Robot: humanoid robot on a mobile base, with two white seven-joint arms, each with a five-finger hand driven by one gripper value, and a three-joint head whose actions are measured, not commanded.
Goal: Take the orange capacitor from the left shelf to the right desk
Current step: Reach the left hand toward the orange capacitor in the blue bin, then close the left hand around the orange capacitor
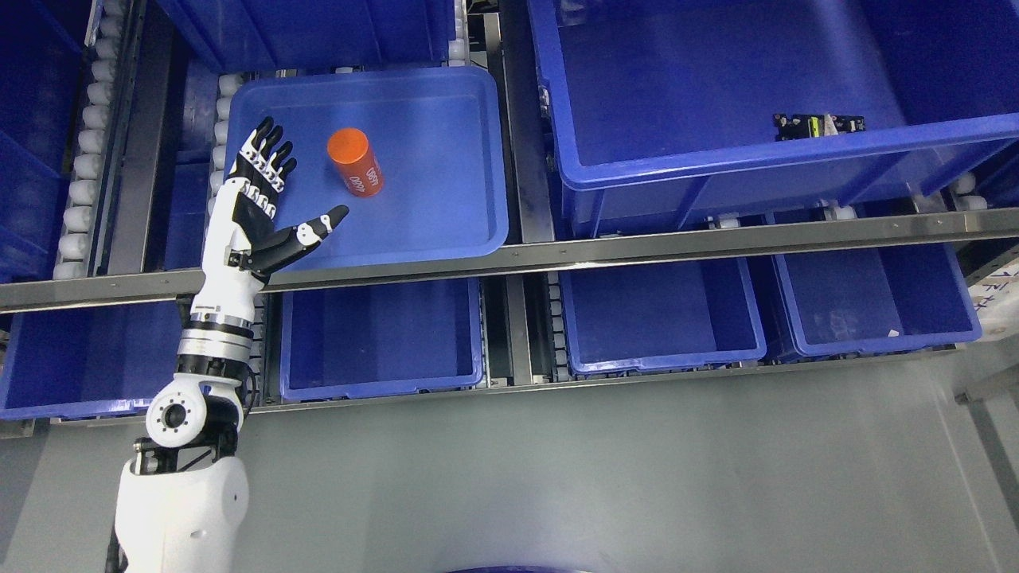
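Note:
An orange cylindrical capacitor (355, 162) with white print stands on its end in a shallow blue tray (446, 215) on the upper shelf. My left hand (296, 185) is open over the tray's left edge, its fingers (269, 151) spread upward and the thumb pointing right. The capacitor stands just right of the fingers and above the thumb, apart from the hand. The left arm comes up from the lower left. The right arm is out of view.
A large blue bin (716, 167) at the upper right holds a small black part (818, 126). Several blue bins (661, 318) stand on the lower shelf. A steel rail (637, 247) runs across the shelf front. Grey floor lies below.

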